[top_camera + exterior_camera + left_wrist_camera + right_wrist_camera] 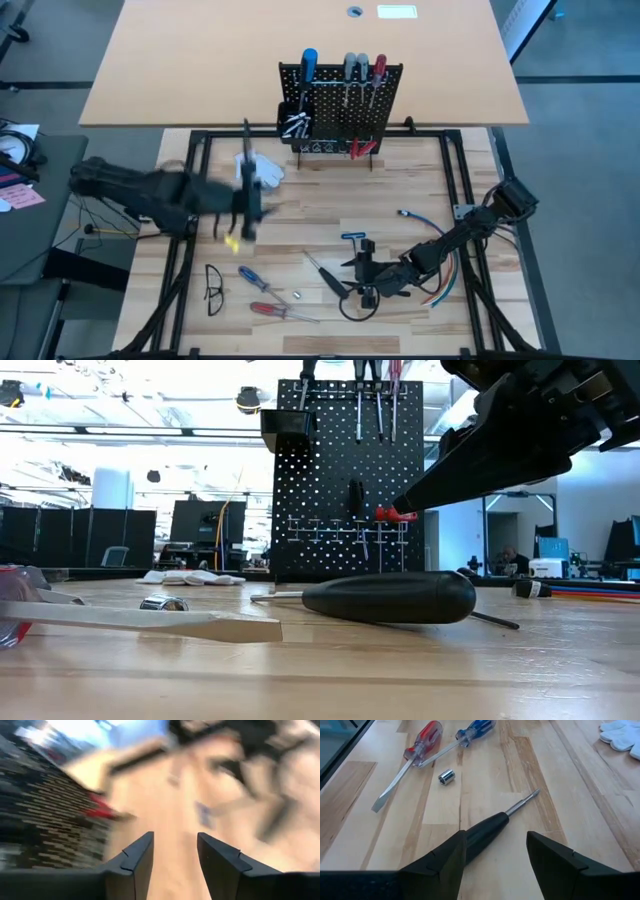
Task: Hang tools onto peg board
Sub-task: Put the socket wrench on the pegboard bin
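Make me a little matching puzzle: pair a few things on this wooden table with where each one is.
Things:
1. black-handled screwdriver
2. small silver socket
3. white glove
4. red-handled pliers

Places:
A. on the lower hooks of the black perforated peg board
B. near the right gripper fingers
C. left of the board, on the table
D. beside the red and blue screwdrivers

Pairs: 1-B, 2-D, 3-C, 4-A

Overhead cam down; low cam level (both: peg board (341,108))

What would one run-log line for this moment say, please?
left gripper: open, empty, mid-table | right gripper: open, empty, near black screwdriver handle | peg board: several tools hung
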`<state>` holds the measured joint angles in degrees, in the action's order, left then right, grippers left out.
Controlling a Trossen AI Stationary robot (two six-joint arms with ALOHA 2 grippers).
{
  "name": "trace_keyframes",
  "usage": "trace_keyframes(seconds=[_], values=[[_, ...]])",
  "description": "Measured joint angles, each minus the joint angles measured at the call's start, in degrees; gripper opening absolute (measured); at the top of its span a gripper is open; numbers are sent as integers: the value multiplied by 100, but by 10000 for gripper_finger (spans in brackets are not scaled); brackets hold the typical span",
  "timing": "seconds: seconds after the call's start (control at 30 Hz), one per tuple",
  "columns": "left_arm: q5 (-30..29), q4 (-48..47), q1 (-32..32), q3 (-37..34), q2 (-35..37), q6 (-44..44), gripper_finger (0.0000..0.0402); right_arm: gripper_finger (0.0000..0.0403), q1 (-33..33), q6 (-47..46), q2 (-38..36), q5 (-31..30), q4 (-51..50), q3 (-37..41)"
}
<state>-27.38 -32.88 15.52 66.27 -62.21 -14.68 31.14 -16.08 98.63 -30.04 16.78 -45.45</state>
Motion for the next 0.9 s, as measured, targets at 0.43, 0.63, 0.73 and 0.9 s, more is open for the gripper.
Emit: trace_keyframes(seconds=[0.43, 0.63, 0.73, 0.9], values=[[-256, 2083, 2221, -1675, -2162, 2049, 125, 216, -78, 57, 0, 4, 249, 0], [951, 3303, 1934, -1464, -3352, 2145, 141, 216, -119, 98, 2, 4, 259, 0], [1545, 3379, 1718, -1323, -3760, 2063, 163, 216, -119, 114, 2, 4, 258, 0], [2098, 3359, 1464, -1232, -3915, 1729, 207, 216, -129, 113, 2, 3, 255, 0]])
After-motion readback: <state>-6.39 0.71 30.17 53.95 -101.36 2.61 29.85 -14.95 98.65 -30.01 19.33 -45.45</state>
